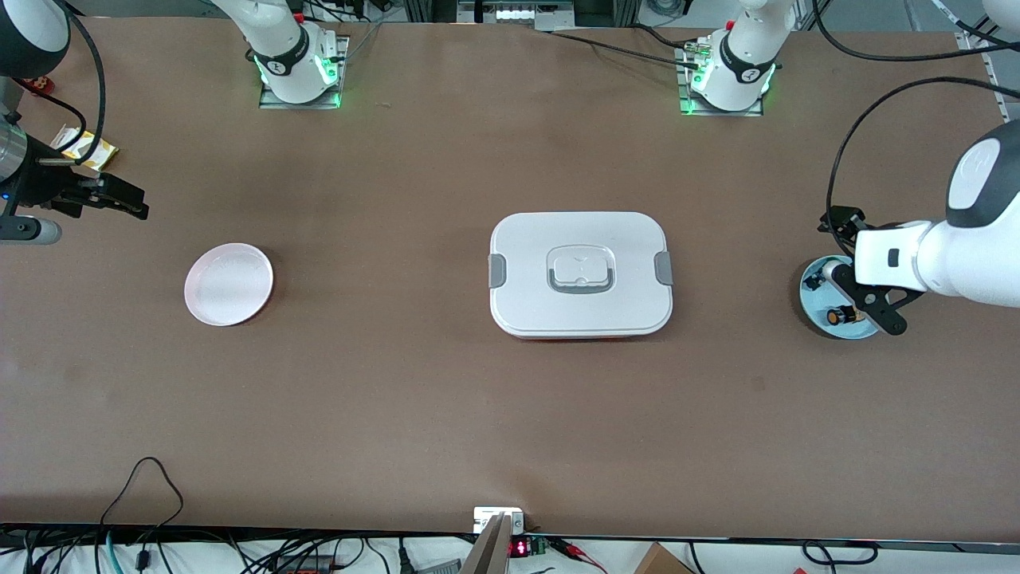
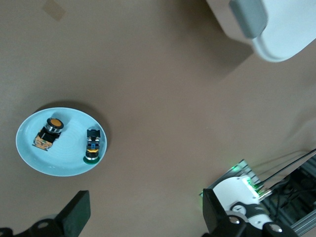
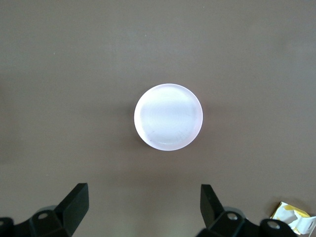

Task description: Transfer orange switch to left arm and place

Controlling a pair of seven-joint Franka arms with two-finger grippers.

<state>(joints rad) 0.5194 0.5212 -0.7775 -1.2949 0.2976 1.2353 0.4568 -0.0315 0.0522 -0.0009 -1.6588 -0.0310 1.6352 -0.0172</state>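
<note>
hovering over the blue plate [image 1: 813, 281] at the worktop's left-arm end, the left claw [image 2: 143, 215] is spread apart and empty; the orange switch [image 2: 49, 132] lies on that plate beside a second switch [image 2: 92, 144]. the right claw [image 3: 143, 210] waits, also apart, near the pink plate [image 1: 229, 284]. risk: knocking a switch, or clipping the box [image 1: 580, 273] mid-worktop.

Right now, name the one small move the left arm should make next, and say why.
Probably keep drawing the open left gripper back from the blue plate, as the orange switch is already placed there. The switch lies on the blue plate beside a second switch, so back away carefully. The right gripper waits open over the pink plate; the box sits between the plates.
</note>
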